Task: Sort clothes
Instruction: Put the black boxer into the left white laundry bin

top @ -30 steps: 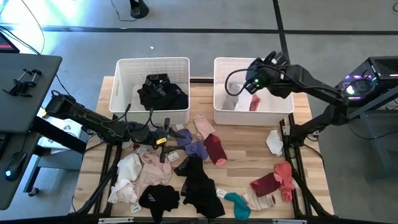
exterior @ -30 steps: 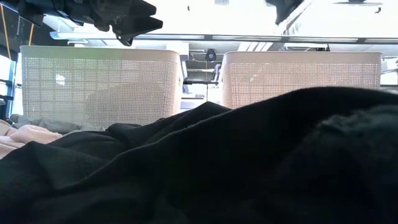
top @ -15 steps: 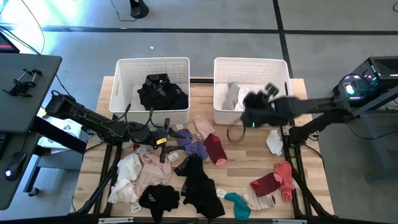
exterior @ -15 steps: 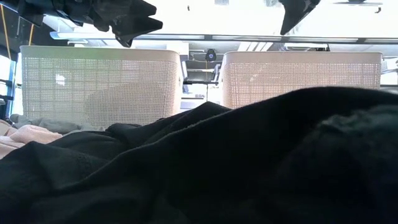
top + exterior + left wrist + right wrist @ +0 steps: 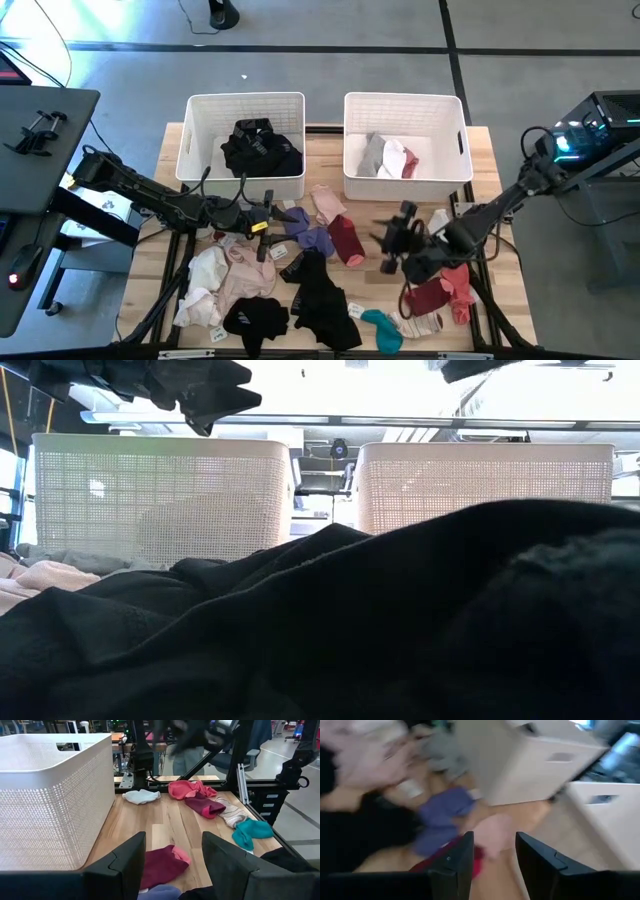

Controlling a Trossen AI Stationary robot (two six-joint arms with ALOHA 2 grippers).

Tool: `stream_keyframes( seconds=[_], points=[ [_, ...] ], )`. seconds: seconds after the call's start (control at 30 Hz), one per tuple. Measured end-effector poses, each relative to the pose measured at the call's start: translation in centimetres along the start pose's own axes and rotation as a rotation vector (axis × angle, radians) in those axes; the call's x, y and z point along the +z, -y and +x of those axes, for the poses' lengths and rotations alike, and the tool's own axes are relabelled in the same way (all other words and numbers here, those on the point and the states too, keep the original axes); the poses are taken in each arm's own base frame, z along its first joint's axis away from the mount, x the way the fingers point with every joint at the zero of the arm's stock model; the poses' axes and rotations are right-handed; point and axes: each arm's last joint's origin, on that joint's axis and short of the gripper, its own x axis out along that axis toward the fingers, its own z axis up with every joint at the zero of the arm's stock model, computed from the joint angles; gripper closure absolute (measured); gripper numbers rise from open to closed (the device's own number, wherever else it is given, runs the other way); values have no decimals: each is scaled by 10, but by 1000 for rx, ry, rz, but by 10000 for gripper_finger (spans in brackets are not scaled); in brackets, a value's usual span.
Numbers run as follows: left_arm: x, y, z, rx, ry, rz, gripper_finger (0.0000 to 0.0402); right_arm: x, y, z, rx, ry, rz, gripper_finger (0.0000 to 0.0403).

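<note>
Right gripper (image 5: 392,242) empty, parted, above clothes (image 5: 440,290).

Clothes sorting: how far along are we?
Early. The left bin holds black garments; the right bin holds grey, white and pink pieces. Both the left gripper and right gripper are open and empty. Most clothes remain on the table.

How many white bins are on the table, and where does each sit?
2. The left bin stands at the table's far edge on the left, with black clothes inside. The right bin stands beside it, apart, holding grey, white and red pieces. None looks hidden.
</note>
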Motion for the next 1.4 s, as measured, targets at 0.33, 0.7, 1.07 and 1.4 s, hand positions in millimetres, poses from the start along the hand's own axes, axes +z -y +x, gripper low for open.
stream_keyframes(
  seconds=[0.33,0.7,1.07,1.4],
  points=[
    [0,-1,0,33,2,-12,218,-30,-17,24,280,-14,147,269],
    [0,-1,0,49,2,-6,218,-53,-33,55,506,110,228,227],
    [-7,24,1,-220,-2,248,218,-30,-55,81,525,46,-116,174],
    [-37,60,45,-485,-240,269,236,-8,-49,63,424,-153,13,187]
  ],
)
